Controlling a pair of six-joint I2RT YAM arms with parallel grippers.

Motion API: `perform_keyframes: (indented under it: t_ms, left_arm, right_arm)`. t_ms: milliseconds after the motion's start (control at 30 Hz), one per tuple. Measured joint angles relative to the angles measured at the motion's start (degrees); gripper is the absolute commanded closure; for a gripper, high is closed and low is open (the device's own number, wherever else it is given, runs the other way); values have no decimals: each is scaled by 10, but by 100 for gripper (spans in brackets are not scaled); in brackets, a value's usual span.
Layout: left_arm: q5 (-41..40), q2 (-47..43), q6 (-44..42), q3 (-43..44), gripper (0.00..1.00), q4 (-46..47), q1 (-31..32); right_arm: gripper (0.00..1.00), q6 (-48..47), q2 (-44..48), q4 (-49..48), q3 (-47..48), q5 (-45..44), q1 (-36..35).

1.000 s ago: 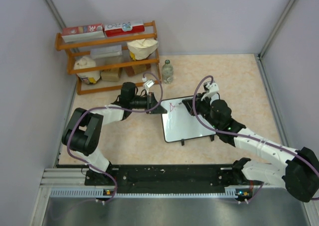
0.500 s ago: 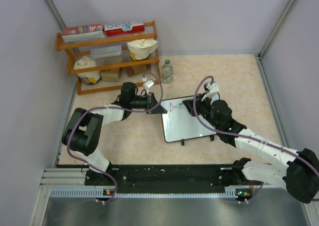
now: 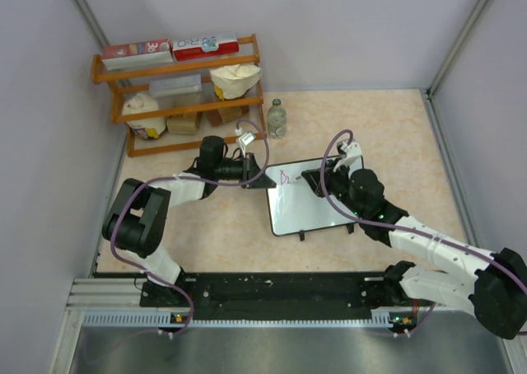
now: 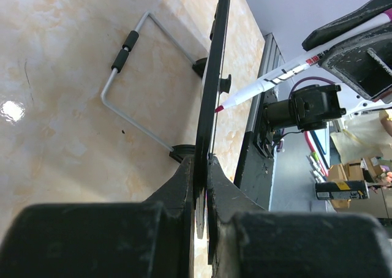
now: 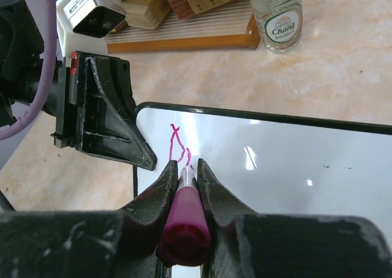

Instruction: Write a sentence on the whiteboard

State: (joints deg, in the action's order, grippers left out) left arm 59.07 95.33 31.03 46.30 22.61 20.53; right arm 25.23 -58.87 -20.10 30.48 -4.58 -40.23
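I have only the first pink-magenta strokes (image 5: pixel 177 144) on the small black-framed whiteboard (image 3: pixel 313 205) standing on the beige table (image 3: pixel 395 135), left gripper (image 4: pixel 202 180) clamped on its edge, right gripper (image 5: pixel 184 171) gripping the pink marker (image 5: pixel 182 232), nearly the whole sentence left to write.

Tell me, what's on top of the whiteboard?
On the whiteboard: a few pink strokes near one corner, and the marker tip. The right claw covers anything written beneath it.

The top view looks down from afar; the two wrist views, close in, face each other across the whiteboard (image 3: pixel 309 209).
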Motion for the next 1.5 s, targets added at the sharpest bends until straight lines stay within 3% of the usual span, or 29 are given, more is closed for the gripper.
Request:
perform_keyframes:
  t_ms: [1500]
  left_arm:
    - [-1, 0, -3, 2, 100, -4, 0]
  right_arm:
    - [100, 18, -3, -8, 8, -49, 0]
